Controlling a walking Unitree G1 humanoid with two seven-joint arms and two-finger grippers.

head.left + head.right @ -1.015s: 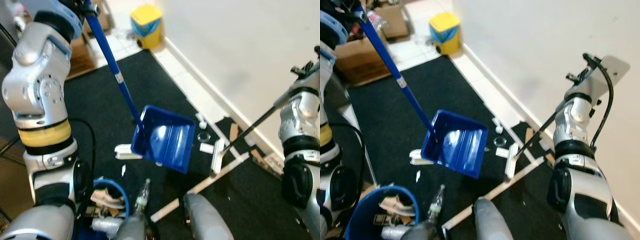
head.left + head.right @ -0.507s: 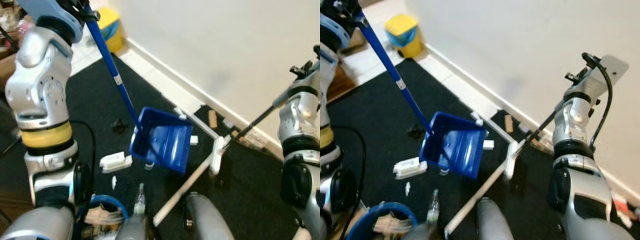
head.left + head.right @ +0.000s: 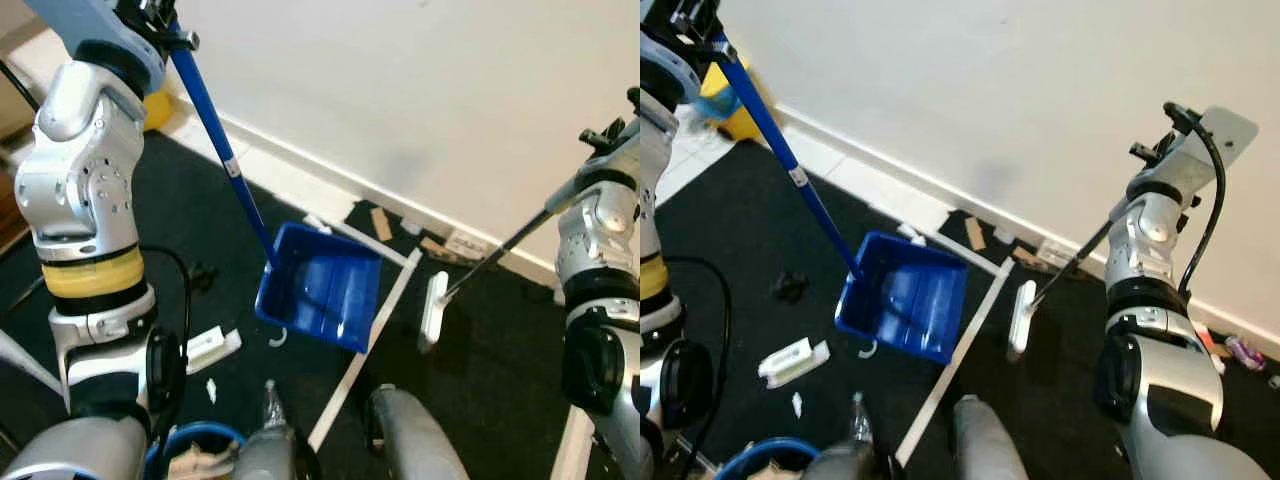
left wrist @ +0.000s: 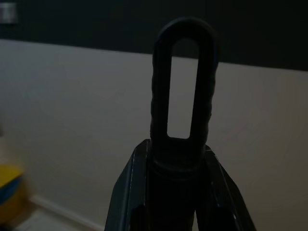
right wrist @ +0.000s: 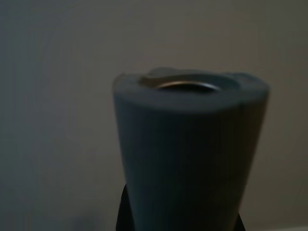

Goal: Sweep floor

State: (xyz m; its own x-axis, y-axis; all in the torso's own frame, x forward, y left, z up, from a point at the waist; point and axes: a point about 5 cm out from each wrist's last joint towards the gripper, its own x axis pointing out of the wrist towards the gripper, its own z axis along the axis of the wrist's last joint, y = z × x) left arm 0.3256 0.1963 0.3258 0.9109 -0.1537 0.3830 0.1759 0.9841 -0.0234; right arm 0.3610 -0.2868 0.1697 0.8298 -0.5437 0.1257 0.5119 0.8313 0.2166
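While the blue dustpan (image 3: 322, 287) hangs tilted over the black carpet (image 3: 200, 230), its mouth toward the white broom head (image 3: 432, 310), the litter is spread around rather than between them: a white box-like scrap (image 3: 212, 344) and small white bits off the pan's back edge, a dark lump (image 3: 199, 275) farther out, and brown and pale scraps (image 3: 381, 223) along the carpet's wall-side edge by the baseboard. A long white strip (image 3: 365, 344) lies across the carpet between pan and broom. The left gripper (image 4: 177, 192) is clenched around the dustpan's long blue handle (image 3: 215, 140) near its looped top, and the right gripper (image 5: 180, 219) grasps the grey grip of the broom's dark pole (image 3: 495, 256). To do this stroke well, I'd say the pan's lip should be pressed flat on the carpet first, then the broom drawn in short, low pulls from the wall-side scraps toward the pan. The strip could snag the bristles, so it may pay to sweep along it rather than across.
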